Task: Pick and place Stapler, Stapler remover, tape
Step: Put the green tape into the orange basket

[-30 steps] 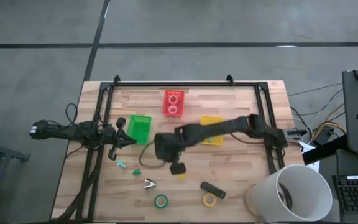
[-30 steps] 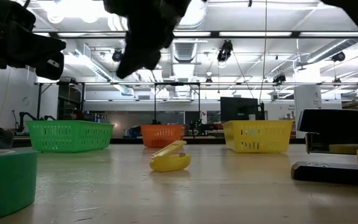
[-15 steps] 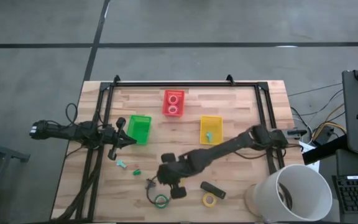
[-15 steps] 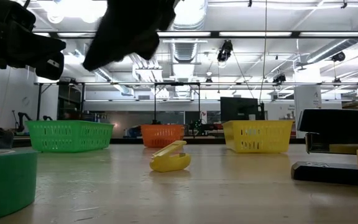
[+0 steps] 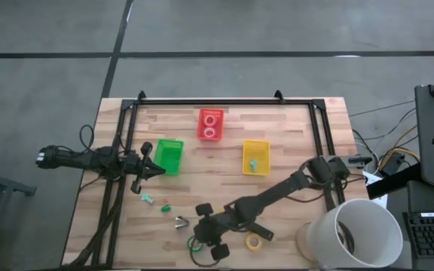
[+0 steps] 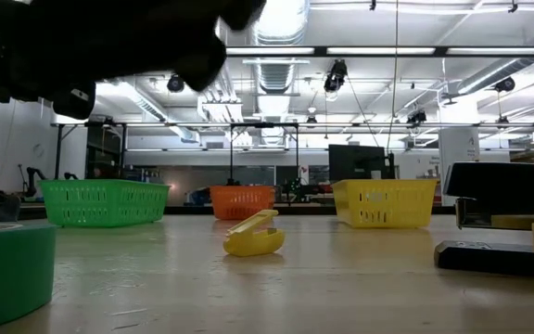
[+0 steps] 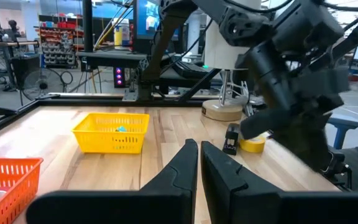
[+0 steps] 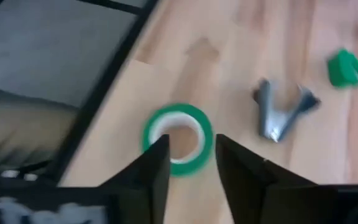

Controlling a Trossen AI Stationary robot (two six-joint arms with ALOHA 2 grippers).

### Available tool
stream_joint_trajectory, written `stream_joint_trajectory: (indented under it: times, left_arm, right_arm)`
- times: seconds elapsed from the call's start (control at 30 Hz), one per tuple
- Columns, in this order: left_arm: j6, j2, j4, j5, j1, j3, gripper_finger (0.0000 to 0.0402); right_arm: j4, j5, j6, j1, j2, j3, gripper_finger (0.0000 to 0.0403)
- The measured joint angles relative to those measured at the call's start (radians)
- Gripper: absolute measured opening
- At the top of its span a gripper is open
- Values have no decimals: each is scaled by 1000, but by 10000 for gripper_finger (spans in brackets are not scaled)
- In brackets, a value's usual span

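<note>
A green tape roll [image 5: 192, 243] lies flat near the table's near edge. My right gripper [image 5: 200, 239] hovers open just above it; in the right wrist view its fingers [image 8: 159, 163] stand over the roll [image 8: 178, 140], touching nothing. A yellow tape roll [image 5: 254, 242] and the black stapler [image 5: 264, 234] lie to the right, beside the right arm. A silver stapler remover [image 5: 181, 221] lies just beyond the green roll. My left gripper [image 7: 199, 168] waits shut at the table's left side, pointing level.
At the back stand a red basket [image 5: 210, 124] with two red tape rolls, a green basket [image 5: 168, 156] and a yellow basket [image 5: 255, 156]. Small green [image 5: 165, 208] and teal [image 5: 148, 199] removers lie left of centre. A white bucket [image 5: 356, 233] stands at the near right corner.
My right gripper has swept from the table's middle toward the near edge, sinking and tipping further down, until it is over the green tape roll. The objects on the table have stayed where they were.
</note>
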Motion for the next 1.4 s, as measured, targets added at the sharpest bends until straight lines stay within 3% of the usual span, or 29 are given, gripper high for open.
stream_joint_trajectory:
  times: [0.17,0.33,0.67,1.0,1.4]
  left_arm:
    - [0,0,0,0,0,0,23]
    - [0,0,0,0,0,0,23]
    - [0,0,0,0,0,0,23]
    - [0,0,0,0,0,0,23]
    - [0,1,0,0,0,0,23]
  right_arm:
    - [66,45,80,-7,0,-45,179]
    - [81,46,124,-7,0,-61,198]
    - [178,73,207,-10,12,-108,194]
    - [189,69,216,-11,101,-51,192]
    - [193,46,227,-11,130,-50,163]
